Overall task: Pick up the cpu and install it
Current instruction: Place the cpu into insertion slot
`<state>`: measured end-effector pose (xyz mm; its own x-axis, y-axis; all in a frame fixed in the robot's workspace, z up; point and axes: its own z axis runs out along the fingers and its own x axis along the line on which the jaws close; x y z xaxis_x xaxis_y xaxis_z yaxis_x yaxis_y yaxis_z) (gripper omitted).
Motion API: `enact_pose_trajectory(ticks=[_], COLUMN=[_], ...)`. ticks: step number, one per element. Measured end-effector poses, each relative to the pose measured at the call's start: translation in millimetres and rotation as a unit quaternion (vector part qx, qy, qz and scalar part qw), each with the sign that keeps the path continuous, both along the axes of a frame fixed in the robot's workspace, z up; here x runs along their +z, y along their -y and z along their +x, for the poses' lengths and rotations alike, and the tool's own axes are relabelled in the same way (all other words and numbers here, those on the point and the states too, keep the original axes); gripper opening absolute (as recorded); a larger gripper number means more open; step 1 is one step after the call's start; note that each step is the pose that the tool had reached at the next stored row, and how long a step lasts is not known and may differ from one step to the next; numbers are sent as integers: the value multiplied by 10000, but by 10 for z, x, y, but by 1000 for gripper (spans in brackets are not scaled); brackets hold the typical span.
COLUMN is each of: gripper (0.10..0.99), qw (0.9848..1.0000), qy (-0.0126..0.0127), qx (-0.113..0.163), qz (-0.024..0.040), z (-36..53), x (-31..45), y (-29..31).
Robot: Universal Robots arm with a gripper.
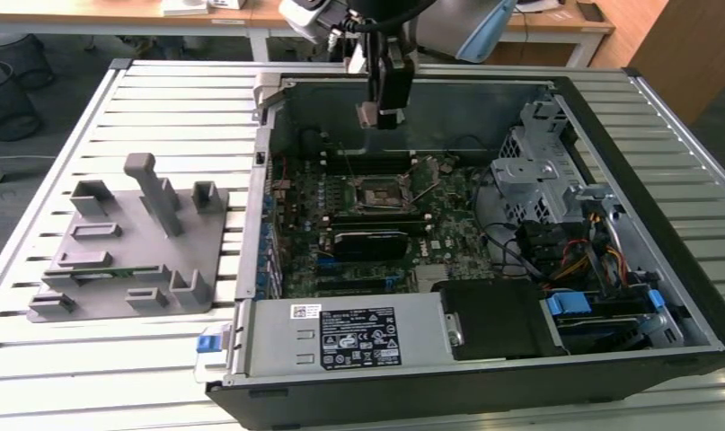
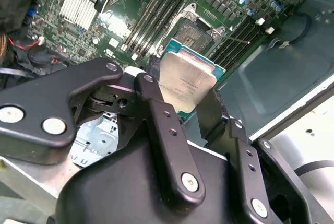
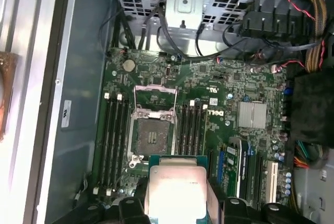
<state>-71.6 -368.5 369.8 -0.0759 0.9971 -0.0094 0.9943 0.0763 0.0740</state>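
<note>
1. One cpu point(image 2: 189, 78) is gripped by the hand point(image 2: 183, 92), whose two black fingers point(image 2: 156, 110) are closed on opposite edges of the chip.
2. The chip's silvery metal plate and thin green rim are seen in both wrist views.
3. In the exterior view the hand is seen hanging inside the open computer case point(image 1: 649, 224), close to the case's far wall, with the chip carried at its tip.
4. The chip is held in the air above the motherboard point(image 1: 458, 238) and touches nothing but the fingers.
5. The socket point(image 3: 150, 136) is seen lying open on the board, with its metal frame point(image 3: 154, 94) folded back and its contact field exposed.
6. Rows of memory slots point(image 3: 115, 140) are seen on both sides of the socket.
7. In the first wrist view the chip is seen just beside the socket's edge, not over its middle.
8. A grey plastic fixture point(image 1: 135, 247) is seen on the slatted worktop point(image 1: 158, 99), beside the case on the exterior view's left, well apart from the hand.
</note>
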Motion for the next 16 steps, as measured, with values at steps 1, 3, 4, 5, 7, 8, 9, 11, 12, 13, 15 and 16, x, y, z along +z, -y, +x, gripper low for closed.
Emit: enact_pose_trajectory(ticks=[1,3,4,5,7,8,9,11,12,13,15,16], gripper=[525,525,525,525,525,525,525,525,525,525,525,525], qw=[10000,9998,9996,9994,9988,9984,9979,9966,9958,9951,9935,9928], qy=[0,1,0,0,0,1,1,0,0,0,0,0], qx=[-59,-196,-267,-337,-490,-565,-650,-830,-911,-991,-1135,-1197], qz=[0,1,1,0,1,1,1,0,1,0,0,0], z=[0,0,0,0,0,0,0,0,0,0,0,0], x=[0,-3,-3,-3,-5,-6,-7,-8,-8,-9,-9,-10], y=[-2,-1,-2,-3,-4,-4,-4,-5,-5,-5,-6,-7])
